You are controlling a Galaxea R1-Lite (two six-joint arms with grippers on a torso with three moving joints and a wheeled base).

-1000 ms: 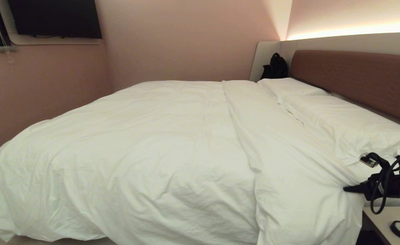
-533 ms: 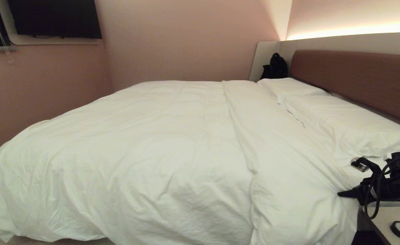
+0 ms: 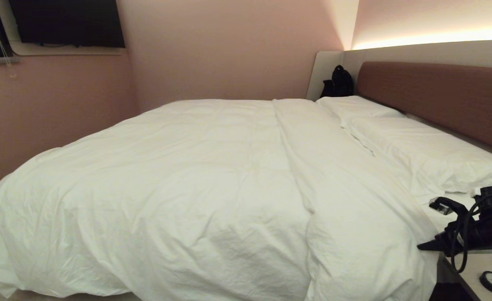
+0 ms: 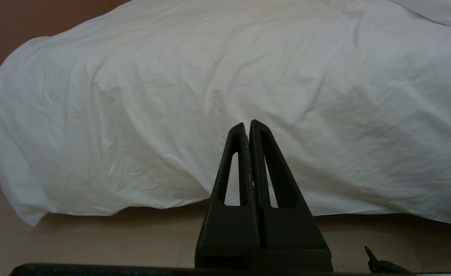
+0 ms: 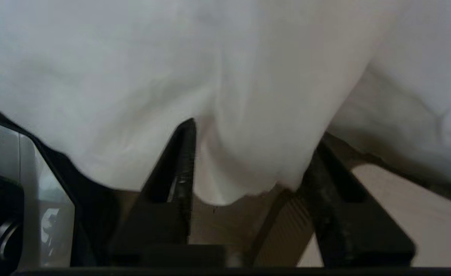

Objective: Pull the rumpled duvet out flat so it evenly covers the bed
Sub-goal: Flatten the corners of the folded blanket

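Duvet (image 3: 179, 184): large white quilt, spread over nearly the whole bed (image 3: 434, 94), near side hanging toward the floor (image 4: 95, 237), one long lengthwise fold running from the pillows (image 3: 421, 154) to the near edge. Pillows: two, white, lying along the brown headboard. Right gripper (image 5: 248, 161): low at the bed's near right corner beside the nightstand (image 3: 476, 267), jaws parted about halfway, a hanging fold of duvet edge lying between them but not clamped. Left gripper (image 4: 248, 126): parked low facing the draped side, jaws pressed together, holding nothing. Risk (a judgement): with that corner let go, the lengthwise fold may stay unflattened; the gripper could also snag loose cloth as it leaves.
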